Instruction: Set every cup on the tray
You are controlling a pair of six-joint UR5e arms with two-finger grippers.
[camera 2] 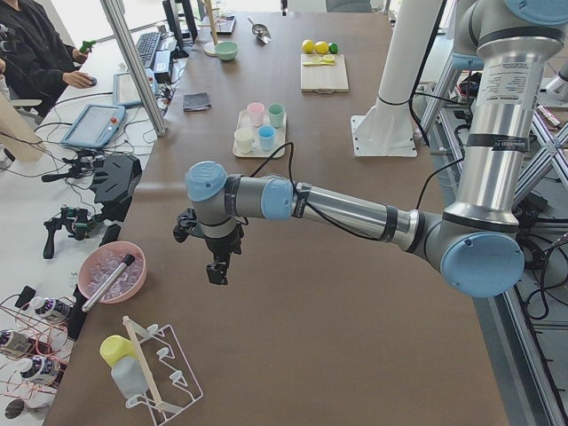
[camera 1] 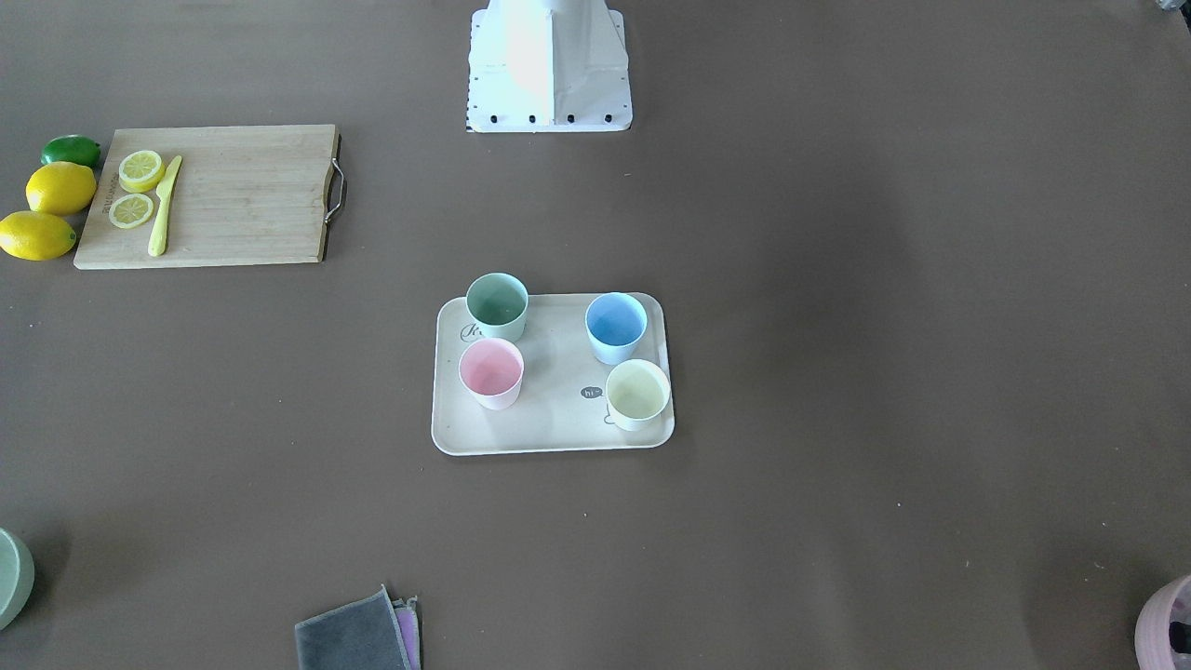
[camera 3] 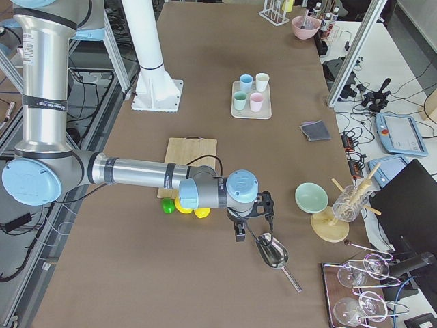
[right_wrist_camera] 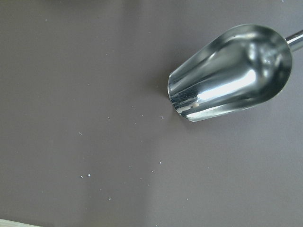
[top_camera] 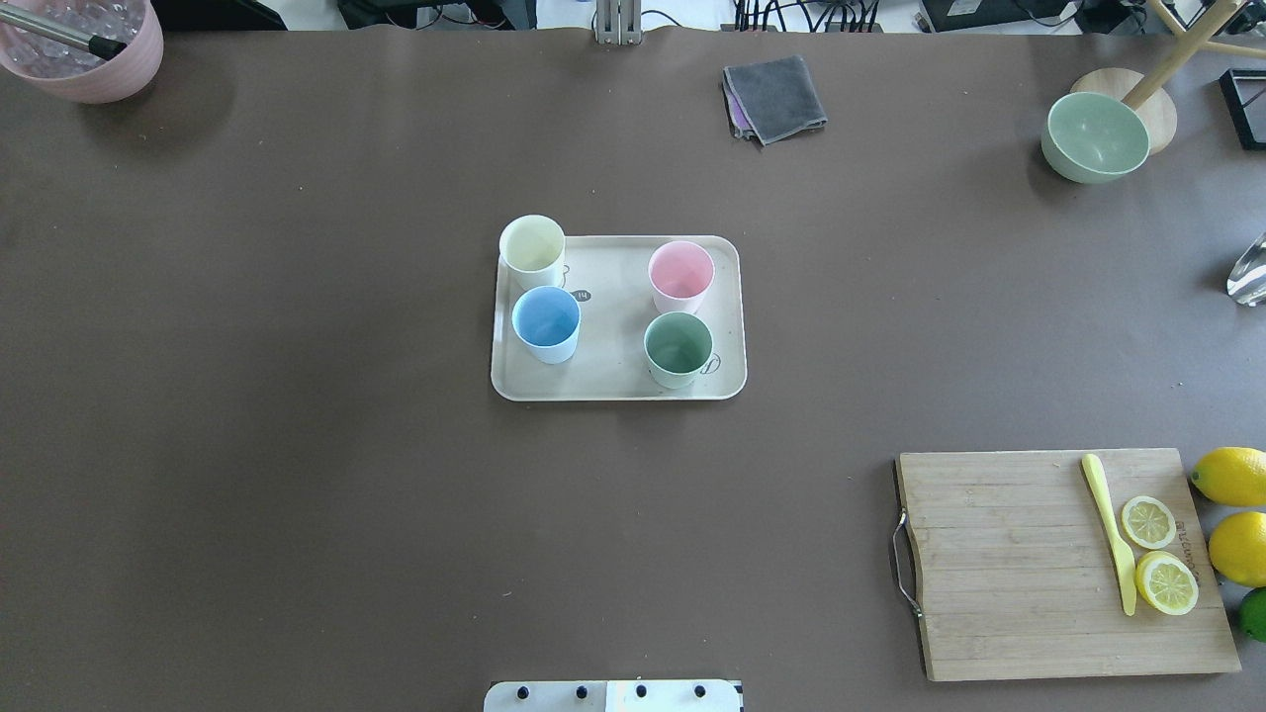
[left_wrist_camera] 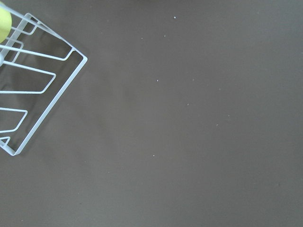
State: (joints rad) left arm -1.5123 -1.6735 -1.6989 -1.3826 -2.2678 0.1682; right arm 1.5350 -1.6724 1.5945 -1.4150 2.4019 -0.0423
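The beige tray (top_camera: 613,336) lies at the middle of the table, and all four cups stand upright on it. In the overhead view they are the cream-yellow cup (top_camera: 532,250), pink cup (top_camera: 680,276), blue cup (top_camera: 546,323) and green cup (top_camera: 678,349). From the front, the tray (camera 1: 558,419) holds the green cup (camera 1: 497,305), blue cup (camera 1: 616,327), pink cup (camera 1: 490,372) and cream cup (camera 1: 637,394). My left gripper (camera 2: 216,271) hangs far off at the table's left end; I cannot tell its state. My right gripper (camera 3: 240,234) hangs at the right end beside a metal scoop (camera 3: 272,251); I cannot tell its state.
A wooden cutting board (top_camera: 1058,564) carries lemon slices and a yellow knife (top_camera: 1110,529), with whole lemons (top_camera: 1231,475) beside it. A sage bowl (top_camera: 1095,136), grey cloth (top_camera: 774,97) and pink pot (top_camera: 84,44) sit at the far edge. A white wire rack (left_wrist_camera: 28,80) is near my left wrist.
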